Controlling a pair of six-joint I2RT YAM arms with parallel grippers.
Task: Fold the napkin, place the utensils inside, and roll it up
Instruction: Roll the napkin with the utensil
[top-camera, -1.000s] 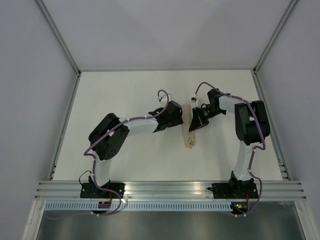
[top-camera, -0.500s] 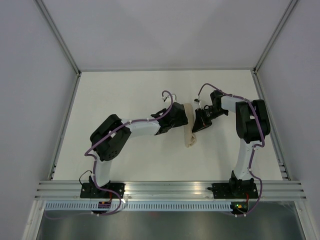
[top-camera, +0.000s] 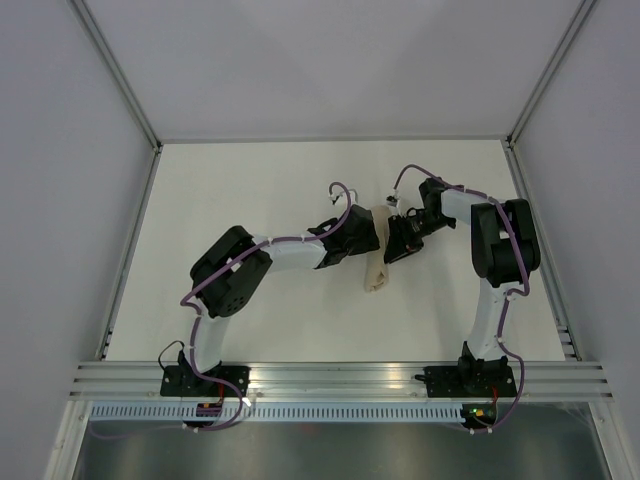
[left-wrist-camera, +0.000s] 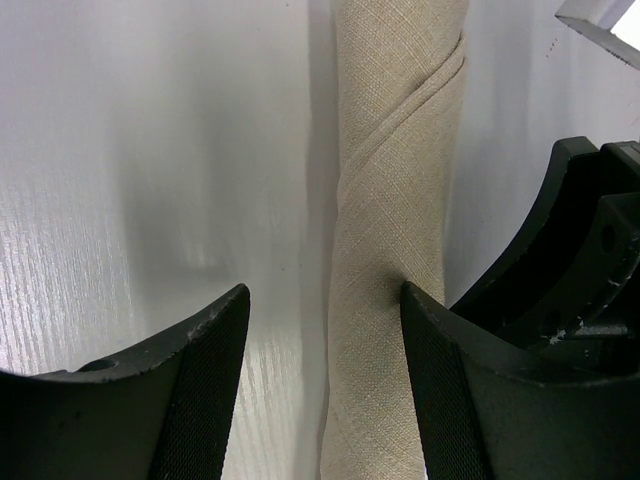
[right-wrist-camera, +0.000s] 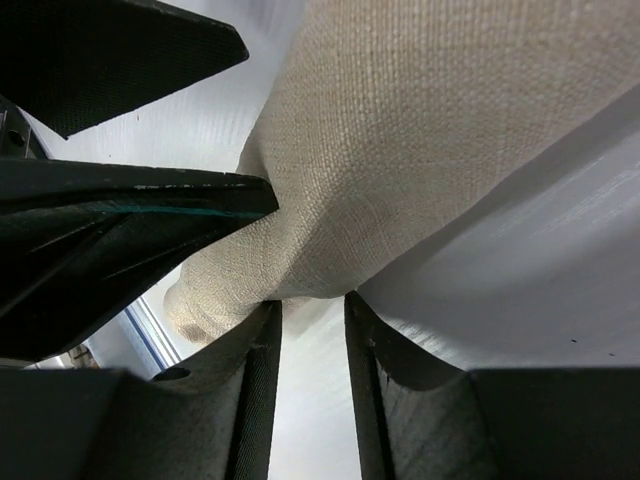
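Observation:
The beige napkin (top-camera: 377, 262) lies rolled into a long tube on the table, its spiral seam showing in the left wrist view (left-wrist-camera: 395, 200). No utensils are visible. My left gripper (top-camera: 366, 240) is open and straddles the roll (left-wrist-camera: 325, 380), with its right finger (left-wrist-camera: 440, 390) touching the cloth. My right gripper (top-camera: 396, 244) is on the roll's other side. Its fingers (right-wrist-camera: 255, 400) stand a narrow gap apart with nothing between them (right-wrist-camera: 310, 385), and their tips are against the roll's underside (right-wrist-camera: 400, 150).
The white table (top-camera: 250, 180) is walled by grey panels with metal frame posts (top-camera: 120, 80). The right gripper's black body (left-wrist-camera: 580, 260) is close beside the roll in the left wrist view. The left gripper's fingers (right-wrist-camera: 120, 45) fill the right wrist view's upper left.
My left gripper has moved right, up to the roll and around it. The roll's near end has swung a little to the left. My right gripper has shifted slightly to the right.

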